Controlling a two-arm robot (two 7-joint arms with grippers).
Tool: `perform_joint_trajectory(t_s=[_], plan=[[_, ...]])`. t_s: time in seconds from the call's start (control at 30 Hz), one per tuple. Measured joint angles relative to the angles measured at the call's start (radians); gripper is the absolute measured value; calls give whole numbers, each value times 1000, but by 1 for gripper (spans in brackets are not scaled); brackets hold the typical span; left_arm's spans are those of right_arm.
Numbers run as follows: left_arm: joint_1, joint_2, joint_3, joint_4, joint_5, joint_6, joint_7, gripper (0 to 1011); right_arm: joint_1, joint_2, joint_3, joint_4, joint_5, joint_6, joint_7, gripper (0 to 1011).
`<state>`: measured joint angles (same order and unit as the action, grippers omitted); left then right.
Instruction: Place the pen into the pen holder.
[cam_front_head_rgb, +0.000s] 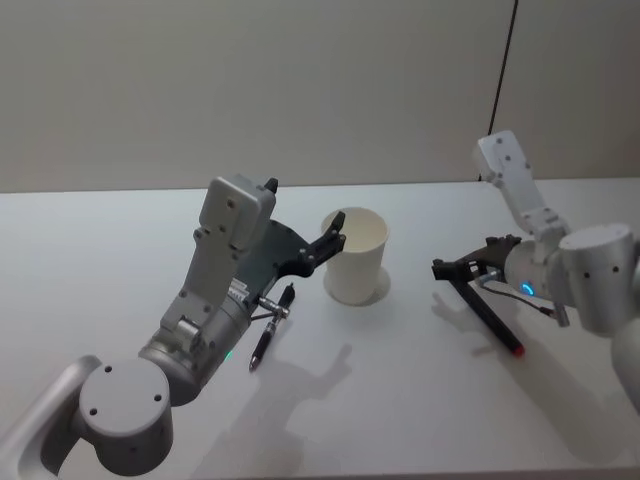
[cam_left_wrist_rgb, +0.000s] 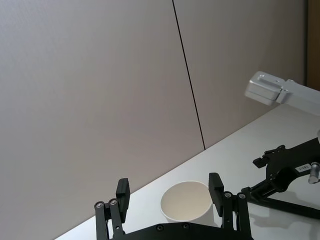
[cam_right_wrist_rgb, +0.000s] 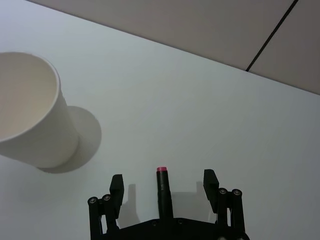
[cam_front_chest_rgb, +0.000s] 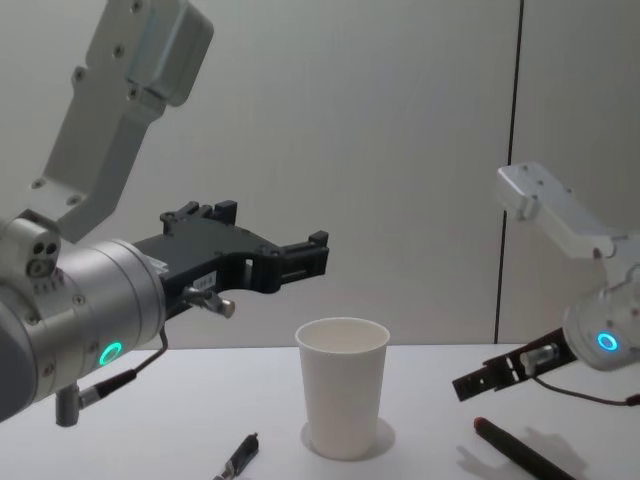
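Note:
The pen holder (cam_front_head_rgb: 356, 256) is a plain white paper cup standing upright mid-table, also seen in the chest view (cam_front_chest_rgb: 342, 384). One black pen (cam_front_head_rgb: 270, 330) lies on the table under my left arm. A second black pen with a red tip (cam_front_head_rgb: 492, 322) lies to the right, below my right gripper (cam_front_head_rgb: 443, 268). In the right wrist view this pen (cam_right_wrist_rgb: 163, 192) lies on the table in line with the gap of the open right gripper (cam_right_wrist_rgb: 163, 182). My left gripper (cam_front_head_rgb: 328, 246) hovers open just left of the cup's rim, holding nothing; its fingers (cam_left_wrist_rgb: 122, 193) frame the pen holder (cam_left_wrist_rgb: 186, 204).
The white table (cam_front_head_rgb: 420, 420) stretches wide in front and to both sides of the cup. A plain wall with a dark vertical seam (cam_front_chest_rgb: 512, 170) stands behind it. My left arm's body (cam_front_head_rgb: 205, 310) overhangs the left pen.

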<state>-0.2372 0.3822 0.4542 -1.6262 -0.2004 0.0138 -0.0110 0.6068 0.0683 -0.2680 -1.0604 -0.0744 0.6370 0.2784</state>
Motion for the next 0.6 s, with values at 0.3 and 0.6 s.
perform_joint_trajectory(t_s=[0.3, 0.6], plan=[[0, 0, 0, 0, 0, 0, 0, 1003, 69, -23, -7, 114, -22, 5, 12, 1002], [0, 0, 0, 0, 0, 0, 0, 1003, 127, -44, -10, 231, -31, -6, 15, 1002]])
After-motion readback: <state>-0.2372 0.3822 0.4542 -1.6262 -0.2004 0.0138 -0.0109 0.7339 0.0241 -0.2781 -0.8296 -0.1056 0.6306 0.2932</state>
